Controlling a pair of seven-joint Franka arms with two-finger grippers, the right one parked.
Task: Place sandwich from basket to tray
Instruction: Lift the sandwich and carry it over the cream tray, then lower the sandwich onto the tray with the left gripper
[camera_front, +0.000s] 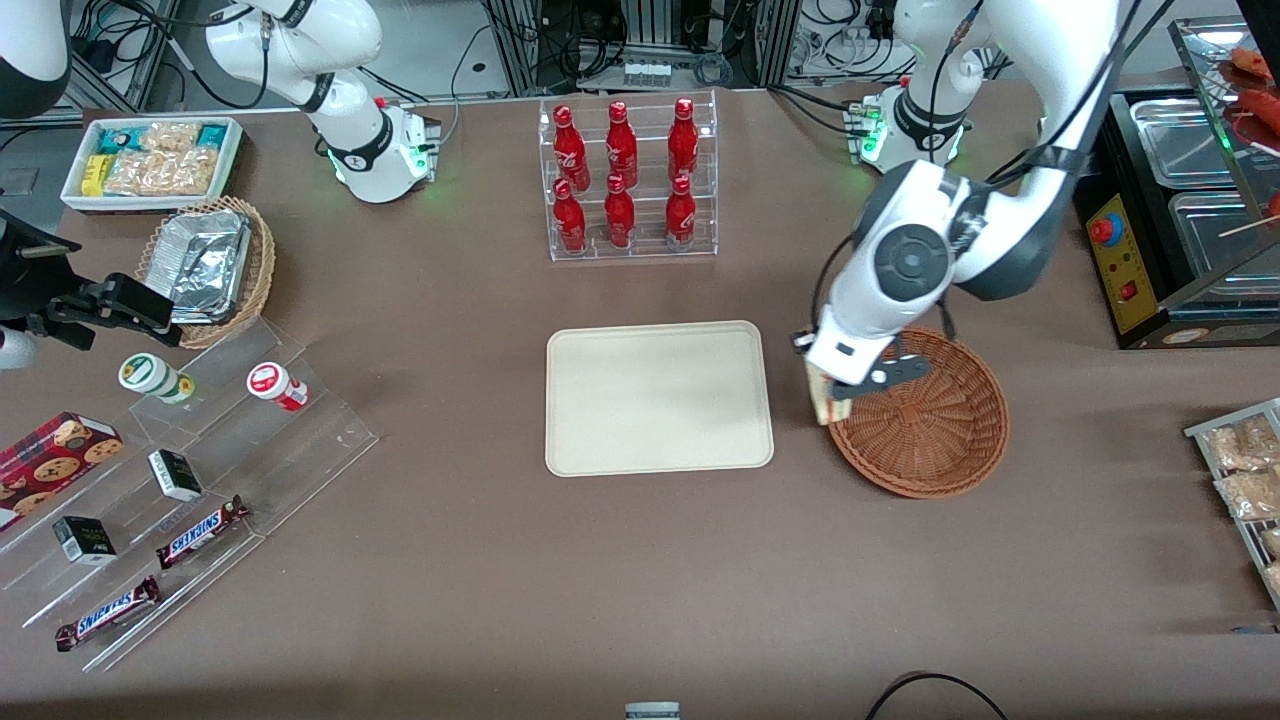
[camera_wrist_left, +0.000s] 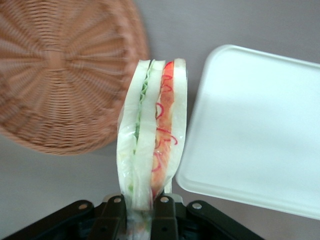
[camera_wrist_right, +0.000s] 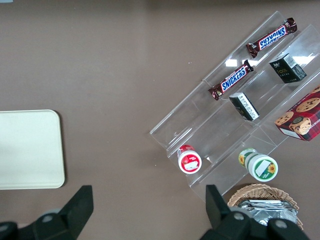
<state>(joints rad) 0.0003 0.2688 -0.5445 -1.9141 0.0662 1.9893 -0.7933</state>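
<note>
My gripper (camera_front: 832, 388) (camera_wrist_left: 141, 210) is shut on the sandwich (camera_front: 822, 402) (camera_wrist_left: 152, 130), a pale bread wedge in clear wrap with green and red filling. It hangs above the table at the basket's rim, between the reddish-brown woven basket (camera_front: 925, 415) (camera_wrist_left: 60, 75) and the cream tray (camera_front: 658, 397) (camera_wrist_left: 260, 130). Nothing lies in the basket or on the tray.
A clear rack of red bottles (camera_front: 628, 180) stands farther from the front camera than the tray. Toward the parked arm's end are a tiered acrylic stand with snack bars (camera_front: 170, 500), a tan basket with foil (camera_front: 208, 265) and a white snack bin (camera_front: 152, 160). A black appliance (camera_front: 1180, 230) sits at the working arm's end.
</note>
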